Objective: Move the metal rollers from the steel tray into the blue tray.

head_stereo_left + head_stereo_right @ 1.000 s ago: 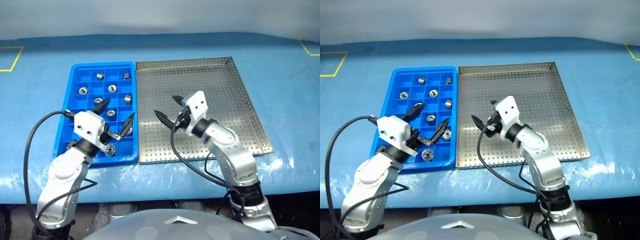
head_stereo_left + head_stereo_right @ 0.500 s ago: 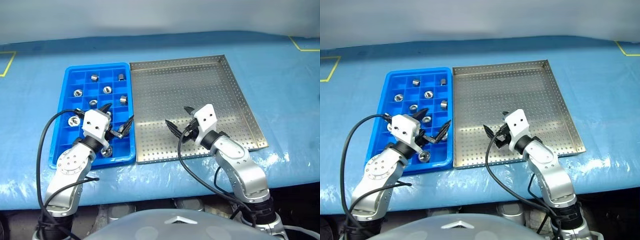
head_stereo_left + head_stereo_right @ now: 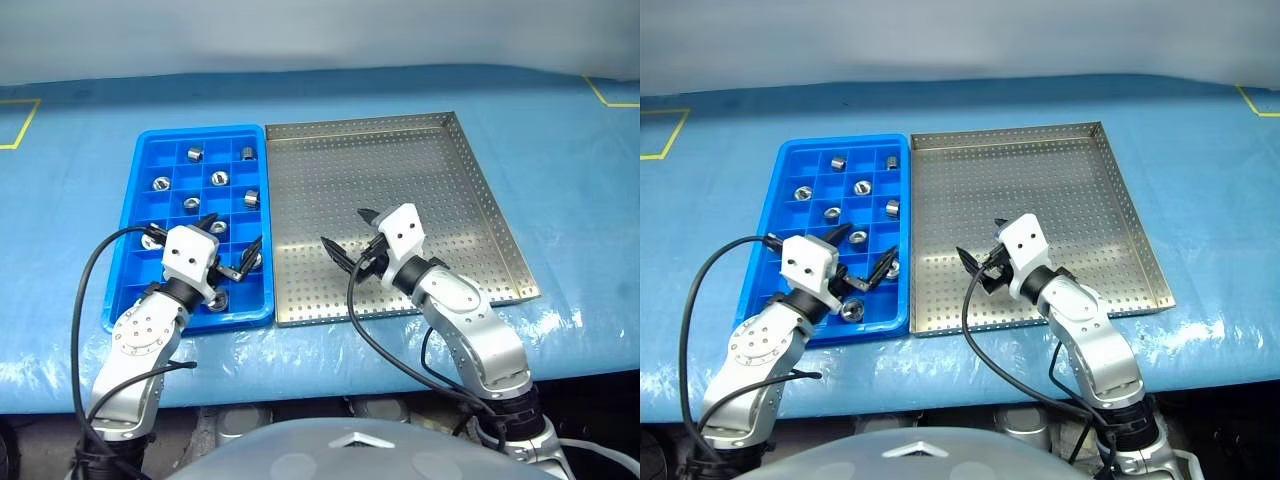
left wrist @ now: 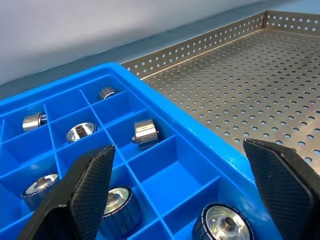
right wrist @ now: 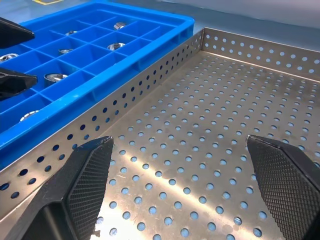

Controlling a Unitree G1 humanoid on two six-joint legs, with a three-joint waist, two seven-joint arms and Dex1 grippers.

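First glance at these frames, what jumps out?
The steel tray lies bare of rollers, its perforated floor shining, with the open right gripper over its near part. To its left the blue tray holds the metal rollers in separate compartments, the open left gripper above its near end.

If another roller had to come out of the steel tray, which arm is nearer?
Right. The right gripper hangs open over the steel tray; the left gripper hangs open over the blue tray.
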